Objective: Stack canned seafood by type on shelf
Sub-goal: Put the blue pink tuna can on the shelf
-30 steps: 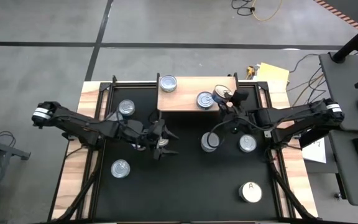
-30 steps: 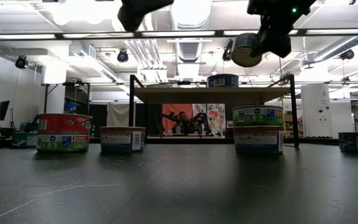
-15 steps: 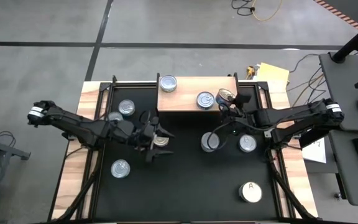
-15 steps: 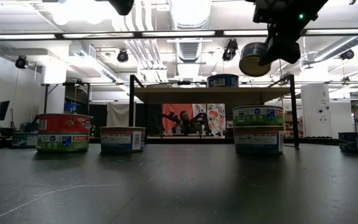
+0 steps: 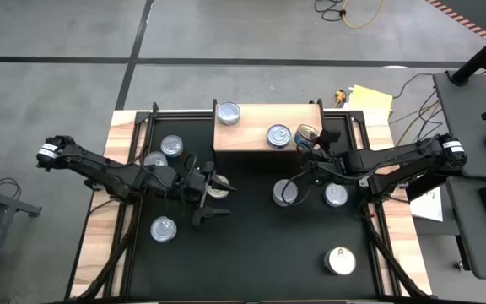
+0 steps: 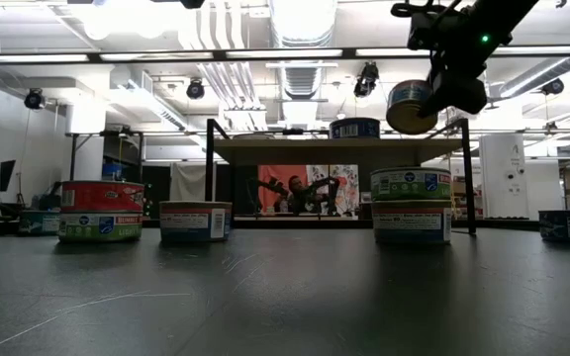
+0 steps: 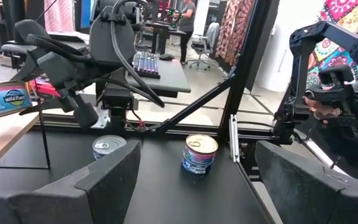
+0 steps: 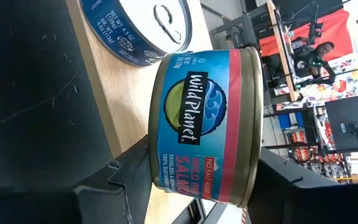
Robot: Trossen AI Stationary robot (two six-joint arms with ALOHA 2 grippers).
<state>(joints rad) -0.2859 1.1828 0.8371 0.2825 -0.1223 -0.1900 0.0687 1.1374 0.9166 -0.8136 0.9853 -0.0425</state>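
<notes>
My right gripper [image 5: 315,140] is shut on a blue-labelled salmon can [image 8: 204,121]. It holds the can in the air over the right end of the light wooden shelf [image 5: 256,135]; in the low view the can [image 6: 411,107] hangs tilted just above the shelf board [image 6: 334,148]. Two cans stand on the shelf [image 5: 228,112] [image 5: 278,135]. My left gripper [image 5: 212,201] is open over the black tabletop, beside a silver-topped can [image 5: 218,191]. In the left wrist view nothing lies between the left gripper's fingers [image 7: 197,152]. My right gripper pinches the salmon can between its two fingers, one finger [image 8: 126,177] at each rimmed end of the can [image 8: 157,155], the labelled wall facing the wrist camera. The fingers come slanting down from the table's right. The can is lifted clear and tilted.
Other cans stand on the table: two at the left [image 5: 173,146] [image 5: 154,159], one near left [image 5: 164,228], a two-can stack [image 5: 285,192], one beside it [image 5: 336,194], and the white-topped "A" can [image 5: 340,260]. Dark shelf legs [image 6: 210,173] rise from the far side.
My right gripper has carried the can down and a little toward the table's right, closer to the shelf's right end. My left gripper has risen and drawn back toward the table's left, uncovering the silver-topped can beside it.
</notes>
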